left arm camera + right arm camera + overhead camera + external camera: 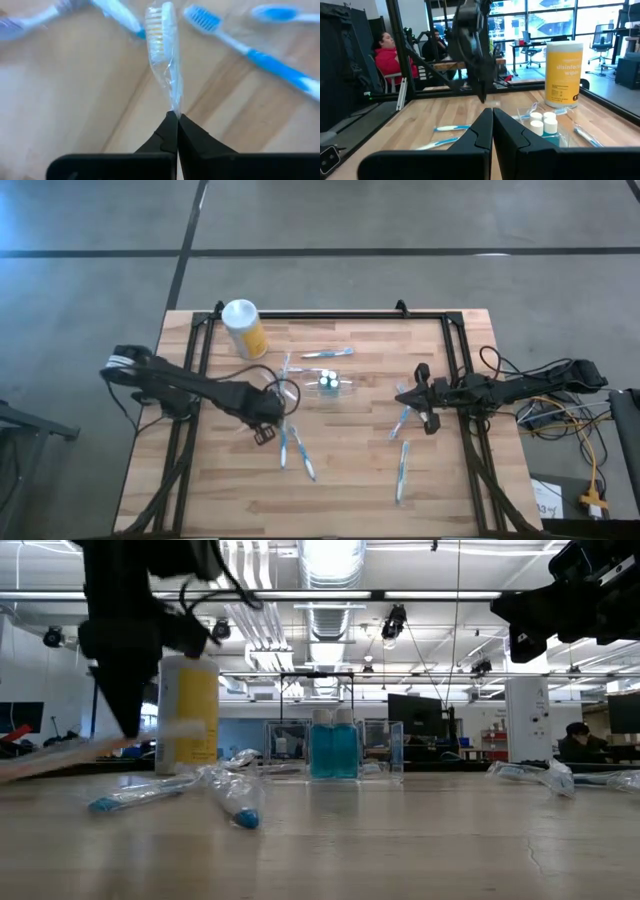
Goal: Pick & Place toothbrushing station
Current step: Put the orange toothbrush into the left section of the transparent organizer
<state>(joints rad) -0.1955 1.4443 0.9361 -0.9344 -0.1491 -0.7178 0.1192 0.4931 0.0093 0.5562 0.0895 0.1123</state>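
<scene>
Your left claw (272,412) is pinching a wrapped toothbrush (162,45) by its plastic sleeve, near the middle of the worktop (350,480). You'll find the toothbrushing station (330,385) just beside it, toward the right arm. Your right claw (408,397), pressed together, hovers beyond the station.

Bright overhead ceiling lights (330,560) glare; left wrist view blurred, perhaps defocused.

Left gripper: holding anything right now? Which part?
Yes. The left gripper is shut on a wrapped toothbrush, pinching the neck through its clear wrapper, bristle head pointing away. The right gripper is shut and empty.
</scene>
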